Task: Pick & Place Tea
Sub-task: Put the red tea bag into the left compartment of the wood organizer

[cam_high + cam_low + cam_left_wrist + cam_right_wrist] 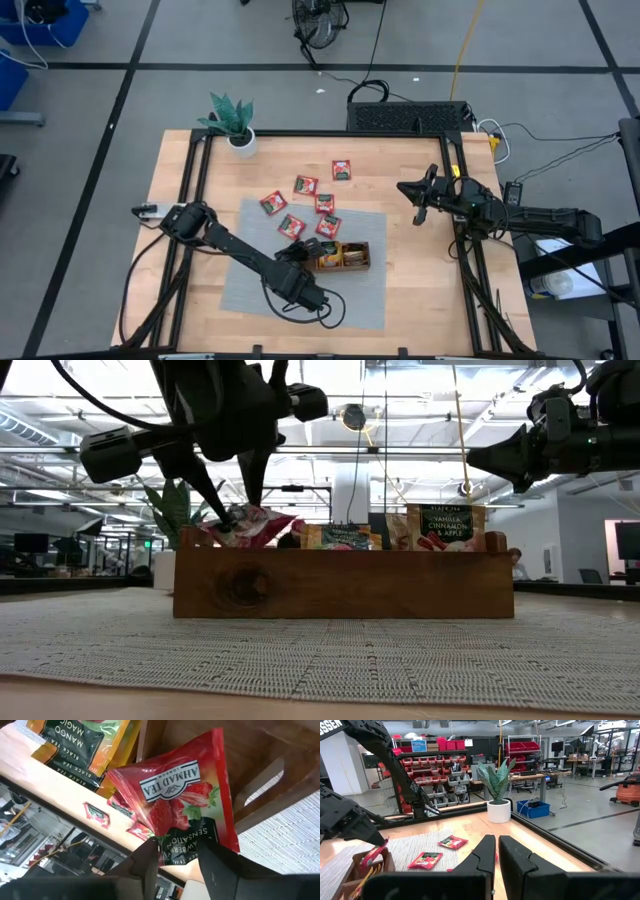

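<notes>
Wooden counter [420,290] carries a grey woven mat [250,290], and on the mat sits the brown wooden tray [345,256], the landmark here. Several sachets already stand in the tray's compartments, a vanilla, cinnamon and apple one [445,526] upright at one end in the low view, so the job looks partly done. About six red sachets [305,185] lie flat beyond the tray toward the potted plant [232,124], the farthest [342,170] off the mat on bare wood. The left hand [175,862] hangs over the tray's end compartment, opening at the lower edge of a red strawberry sachet [175,800]. That sachet is tilted, its free end over the compartment, just being released into it. The right hand [496,851] waits well clear of the tray near the counter's edge, fingers almost closed and empty.
</notes>
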